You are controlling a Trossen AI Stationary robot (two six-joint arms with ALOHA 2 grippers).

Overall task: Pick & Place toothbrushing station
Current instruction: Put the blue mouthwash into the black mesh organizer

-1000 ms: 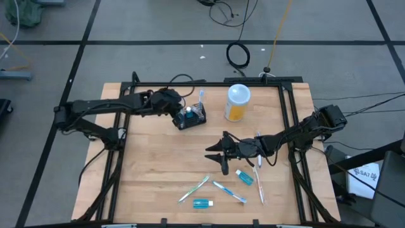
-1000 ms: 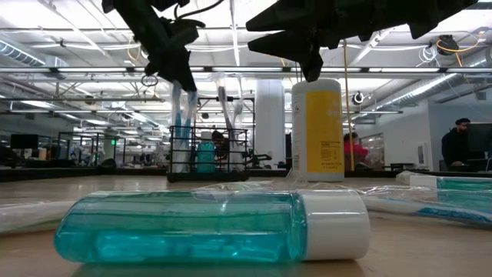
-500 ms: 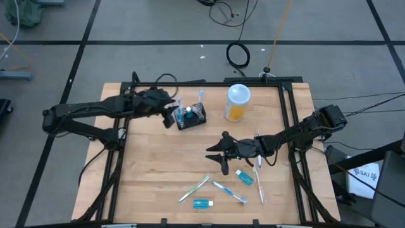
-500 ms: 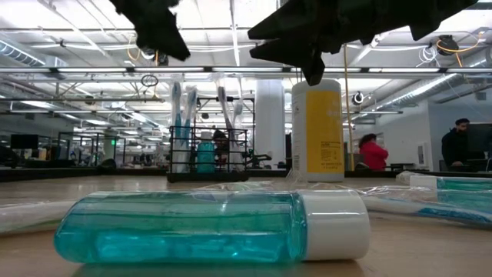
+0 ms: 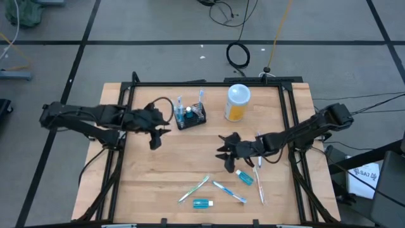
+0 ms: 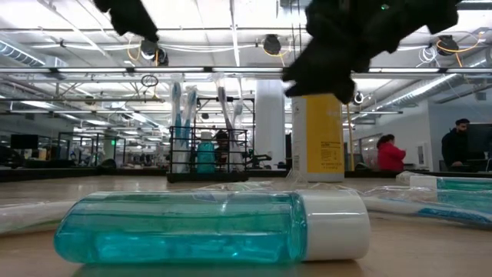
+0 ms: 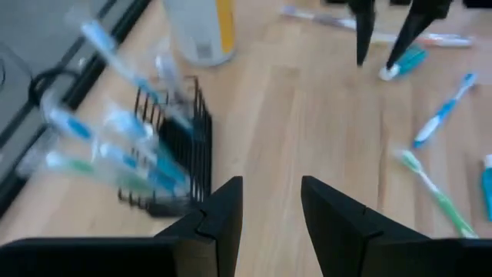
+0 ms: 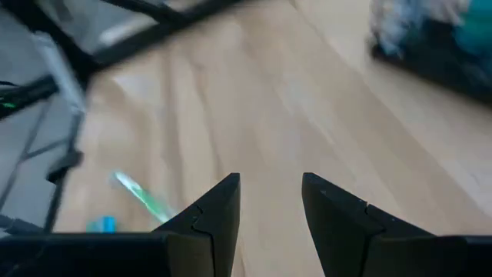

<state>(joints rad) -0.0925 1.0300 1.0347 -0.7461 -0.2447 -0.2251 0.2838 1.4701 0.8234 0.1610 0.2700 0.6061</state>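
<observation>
High view: toothbrushing station (image 5: 190,116) sits upright on the wooden counter (image 5: 158,183) toward the far edge, left of centre, with toothbrushes and a small blue bottle standing in it. Nothing is holding it.

Left arm reaches in from the counter's left side, stretched nearly flat across it. Left hand (image 5: 154,136) is near the station's left-front side, clear of it, no contact. Left wrist view shows the 2 fingers (image 7: 223,211) apart with bare wood between them: released, empty. Station (image 7: 173,150) lies ahead of the fingers and off to one side in that view.

Right arm comes in from the right edge, elbow out past the counter frame, forearm angled toward centre. Right hand (image 5: 225,152) hovers over the middle of the counter, well apart from the station. Right wrist view: fingers (image 8: 219,211) spread, only wood between them, so released and empty.

Yellow-and-white container (image 5: 237,102) stands upright just right of the station. Loose on the near half of the counter: 1 blue tube (image 5: 244,177) just beside the right hand, 1 green toothbrush (image 5: 194,189), 1 blue toothbrush (image 5: 229,192), 1 small blue bottle (image 5: 202,203) on its side, 1 more toothbrush (image 5: 259,180) along the right.

Low view: blue bottle (image 6: 207,225) fills the foreground, station (image 6: 207,154) upright behind it, container (image 6: 318,138) to its right. Both hands show only as dark shapes overhead.
</observation>
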